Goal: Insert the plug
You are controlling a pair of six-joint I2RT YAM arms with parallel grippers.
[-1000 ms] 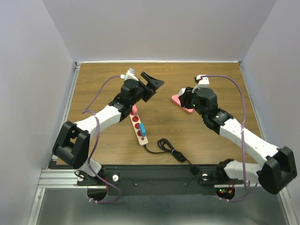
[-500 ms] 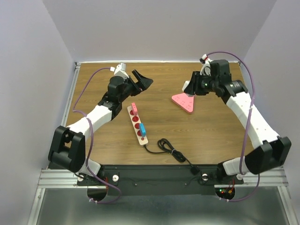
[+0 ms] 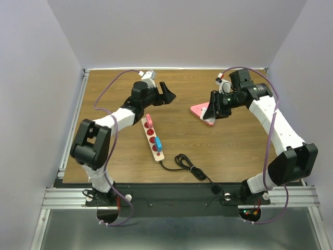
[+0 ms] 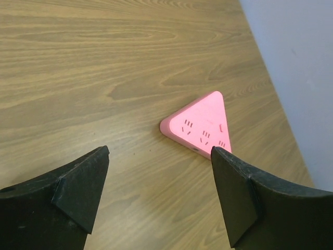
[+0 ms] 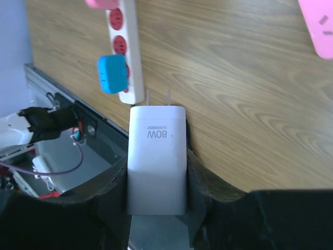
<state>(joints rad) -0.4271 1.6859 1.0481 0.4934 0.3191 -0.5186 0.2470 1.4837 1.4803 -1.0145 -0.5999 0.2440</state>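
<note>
I count two arms on my feed, and so two grippers. The left gripper (image 4: 159,151) stands with its black fingers (image 4: 78,187) spread wide and nothing between them. The right gripper (image 5: 157,174) is clamped on the one white charger plug (image 5: 157,140), marked 80W. Its two metal prongs point away from the wrist, out over the wood. From overhead the right gripper (image 3: 216,105) sits over the right part of the pink triangular socket block (image 3: 202,112), but I cannot tell whether it touches. There is one such block, lying flat, with groups of slots on its top face. The left wrist camera looks straight at it (image 4: 200,127) between the open fingers. There is one white power strip (image 3: 152,138), lying left of centre and well apart from the block. It carries a row of red outlets, though I cannot settle how many. One blue plug (image 3: 157,144) is seated in the strip near its cord end. One black cable (image 3: 188,167) runs from that end in a loose loop toward the near edge. Everything rests on a brown wood-grain table (image 3: 234,151). Plain pale walls (image 3: 177,31) close it in at the back and both sides. An aluminium rail (image 3: 67,198) runs along the front, where the arm bases are bolted.
</note>
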